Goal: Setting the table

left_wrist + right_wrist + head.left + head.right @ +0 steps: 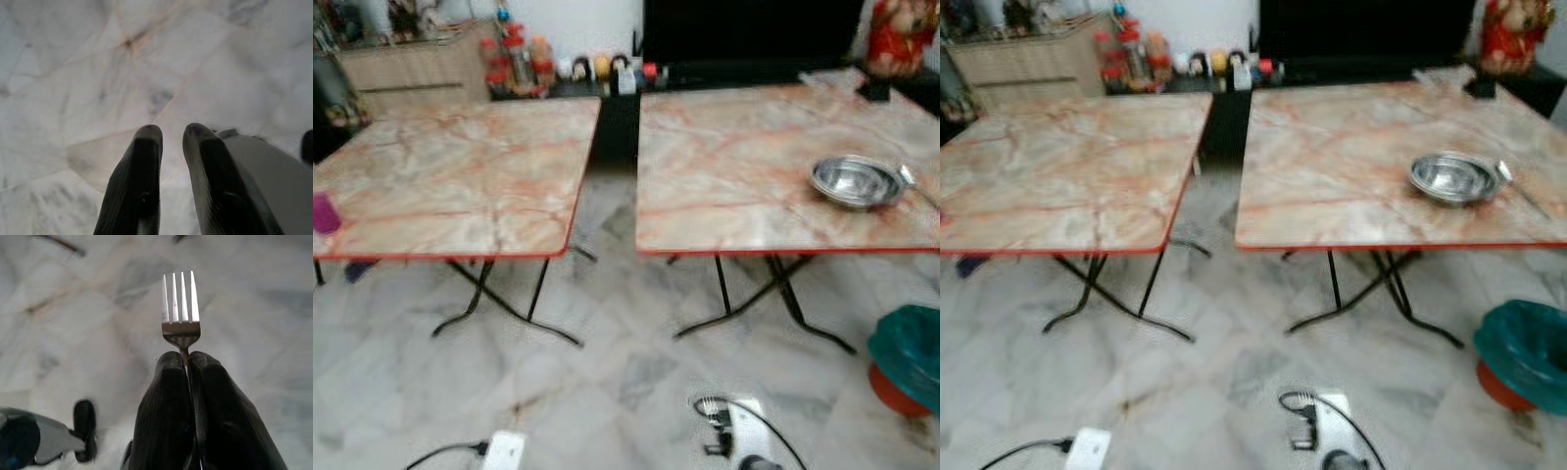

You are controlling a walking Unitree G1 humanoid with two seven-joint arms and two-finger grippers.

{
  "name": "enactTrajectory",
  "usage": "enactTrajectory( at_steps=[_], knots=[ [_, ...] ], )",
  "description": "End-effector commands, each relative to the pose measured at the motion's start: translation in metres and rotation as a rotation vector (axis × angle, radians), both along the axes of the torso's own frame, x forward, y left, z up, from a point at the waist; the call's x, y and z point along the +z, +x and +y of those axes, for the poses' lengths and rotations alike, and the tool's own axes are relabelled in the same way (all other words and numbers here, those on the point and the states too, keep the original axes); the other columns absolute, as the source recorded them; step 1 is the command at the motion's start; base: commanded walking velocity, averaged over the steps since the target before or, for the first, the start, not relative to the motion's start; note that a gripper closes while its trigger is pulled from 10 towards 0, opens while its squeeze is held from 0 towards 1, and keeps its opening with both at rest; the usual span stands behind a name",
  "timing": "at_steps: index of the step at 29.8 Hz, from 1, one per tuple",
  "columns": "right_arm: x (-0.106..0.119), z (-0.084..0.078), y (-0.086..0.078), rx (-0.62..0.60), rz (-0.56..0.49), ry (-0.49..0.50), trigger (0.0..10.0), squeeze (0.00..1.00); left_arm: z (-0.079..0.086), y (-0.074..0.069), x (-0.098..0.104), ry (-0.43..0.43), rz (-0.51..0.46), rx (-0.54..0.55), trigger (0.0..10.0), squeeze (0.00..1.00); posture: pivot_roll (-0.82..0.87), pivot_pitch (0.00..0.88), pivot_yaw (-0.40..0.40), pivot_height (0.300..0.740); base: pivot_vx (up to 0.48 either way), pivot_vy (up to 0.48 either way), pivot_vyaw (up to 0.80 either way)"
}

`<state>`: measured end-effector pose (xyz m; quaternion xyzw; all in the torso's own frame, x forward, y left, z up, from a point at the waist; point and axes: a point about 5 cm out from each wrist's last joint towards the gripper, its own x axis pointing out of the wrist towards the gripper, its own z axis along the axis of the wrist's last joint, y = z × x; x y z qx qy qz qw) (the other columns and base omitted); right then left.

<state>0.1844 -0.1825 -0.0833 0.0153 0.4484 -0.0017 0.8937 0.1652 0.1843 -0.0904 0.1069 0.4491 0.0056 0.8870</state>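
Note:
My right gripper [188,357] is shut on the handle of a steel fork [181,308], whose tines point out past the fingertips over the marble floor. My left gripper [172,129] hangs above the floor with its fingers a narrow gap apart and nothing between them. Ahead stand two folding tables with marbled tops and red edges. The right table [744,176] carries a steel bowl [857,181] near its right side, with a spoon [915,183] lying just beside it. A purple cup [325,212] stands at the left table's [460,166] near left edge.
A gap of floor separates the two tables. Above the floor near me are my two grippers with their cables. A teal and red container [911,357] stands at the right. A low cabinet with bottles [514,59] lines the back wall.

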Motion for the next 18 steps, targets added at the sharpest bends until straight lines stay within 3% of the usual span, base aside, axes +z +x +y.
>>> enactTrajectory(
  at_steps=[1, 18],
  knots=[
    [0.0026, 0.0136, 0.0073, 0.014, -0.027, 0.032, 10.0, 0.0, 0.0109, -0.0028, 0.0, 0.025, 0.01, 0.017, 10.0, 0.0, 0.01, 0.014, 0.049, 0.74, 0.251, -0.364, 0.0],
    [0.0052, 0.0129, 0.0122, 0.024, -0.04, 0.026, 10.0, 0.0, 0.0113, -0.0015, 0.0008, 0.026, 0.005, 0.009, 10.0, 0.0, 0.01, 0.0, 0.044, 0.74, 0.256, -0.384, 0.0]
  ],
)
